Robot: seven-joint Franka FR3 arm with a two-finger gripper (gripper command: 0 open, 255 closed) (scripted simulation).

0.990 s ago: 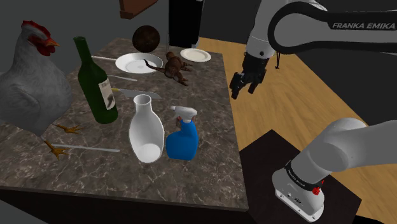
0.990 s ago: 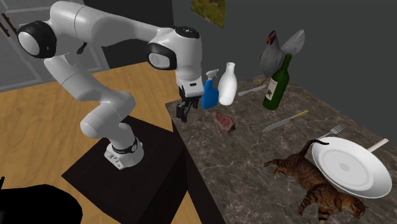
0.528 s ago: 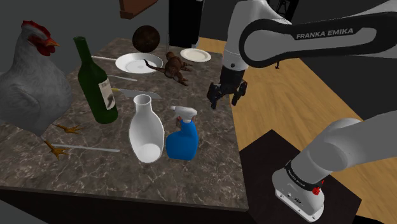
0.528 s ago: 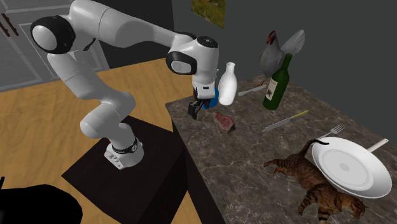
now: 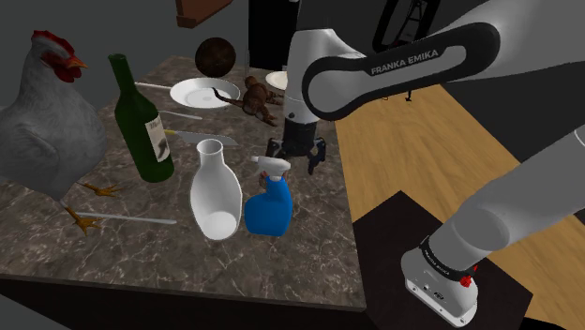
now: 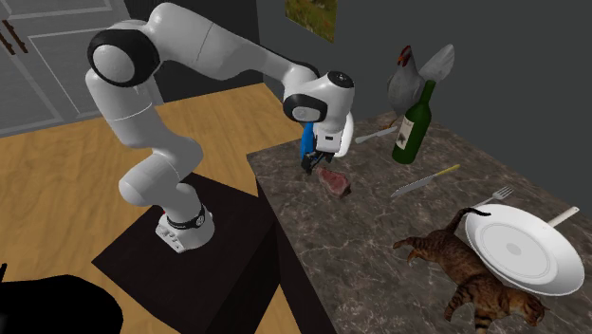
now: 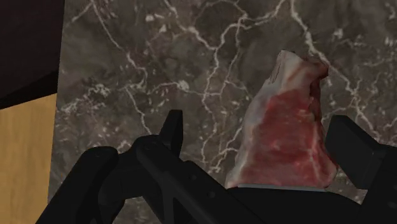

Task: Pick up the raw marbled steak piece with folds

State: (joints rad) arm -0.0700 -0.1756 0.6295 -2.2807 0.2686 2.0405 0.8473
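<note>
**Operator:** Report the state of the jaws and the target location.

**Technician:** The jaws stand wide apart and hold nothing. They hang low over the dark veined marble table [image 7: 159,57]. The raw steak piece [image 7: 284,130], red with a pale folded fat rim, lies flat on the table. It is near the blue spray bottle with a white trigger head [image 5: 269,204] and does not touch it.

**Operator:** Target orientation?

**Technician:** The long axis runs roughly crosswise to the line on which the jaws close. The narrow pale end points away from the hand. The broad red end faces the hand.

**Operator:** List probable faults.

**Technician:**
1. The steak sits off-centre in the gap, close against one finger [image 7: 348,145] and well apart from the other. On descent the near finger may land on the meat or push it sideways, so that closure catches only an edge.
2. The meat looks soft and folded. A shallow grip may let it squeeze out on lift.
3. The hand works near the spray bottle. A sideways correction toward the bottle may knock it over.
</note>
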